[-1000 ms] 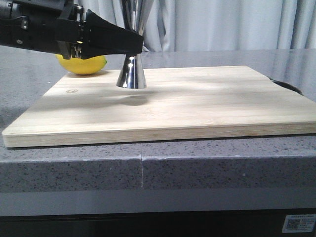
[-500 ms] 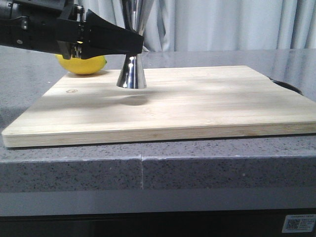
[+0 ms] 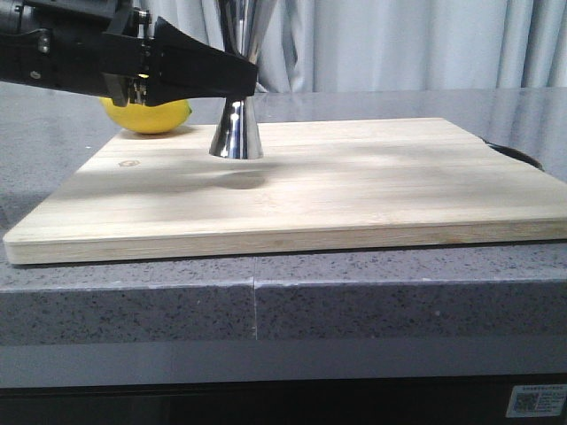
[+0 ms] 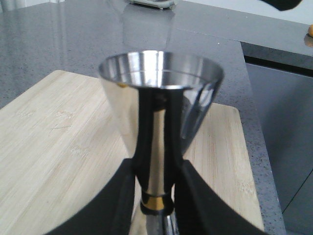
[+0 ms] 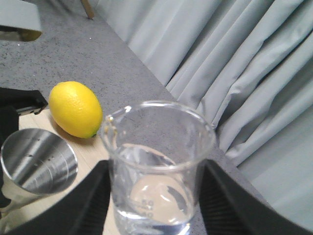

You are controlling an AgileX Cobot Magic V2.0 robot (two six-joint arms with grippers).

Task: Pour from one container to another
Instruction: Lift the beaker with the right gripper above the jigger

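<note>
The steel jigger (image 3: 236, 133) is held upright just above the wooden cutting board (image 3: 354, 190), toward its back left. My left gripper (image 3: 241, 84) reaches in from the left and is shut on the jigger's narrow waist; in the left wrist view the fingers (image 4: 198, 196) flank the gold band (image 4: 155, 203) under the open upper cup (image 4: 159, 78). In the right wrist view my right gripper (image 5: 154, 205) is shut on the clear glass beaker (image 5: 156, 166), which holds a little clear liquid. The beaker hangs above and beside the jigger's mouth (image 5: 39, 161). The front view shows neither beaker nor right gripper.
A yellow lemon (image 3: 146, 115) lies on the board's back left corner, close to the left arm. A dark curved object (image 3: 518, 156) peeks out behind the board's right edge. Grey curtains (image 3: 399, 44) hang behind.
</note>
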